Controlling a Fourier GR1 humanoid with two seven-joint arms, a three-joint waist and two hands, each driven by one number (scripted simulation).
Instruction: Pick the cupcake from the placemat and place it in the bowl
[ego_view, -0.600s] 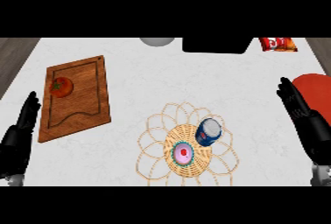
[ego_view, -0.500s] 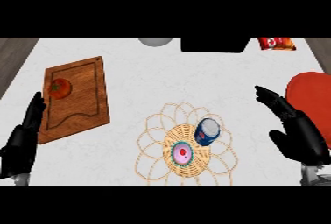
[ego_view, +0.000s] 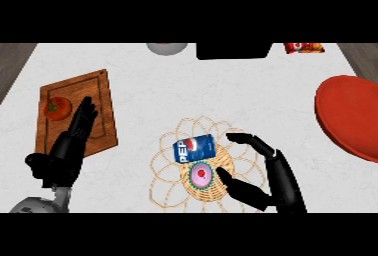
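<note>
While unheld, cupcake (ego_view: 200, 174) beside right robot hand (ego_view: 260, 185)

— What do you see apart from the job itself?

— I see a wooden cutting board (ego_view: 103, 107) at the left of the white counter (ego_view: 221, 90), with a tomato (ego_view: 57, 108) lying on it.

— Anything at the far edge?

— I make out a grey round object (ego_view: 167, 48), a black box (ego_view: 232, 50) beside it, and a red snack bag (ego_view: 303, 47) further right. A blue Pepsi can (ego_view: 194, 148) lies tipped over mid-counter.
</note>
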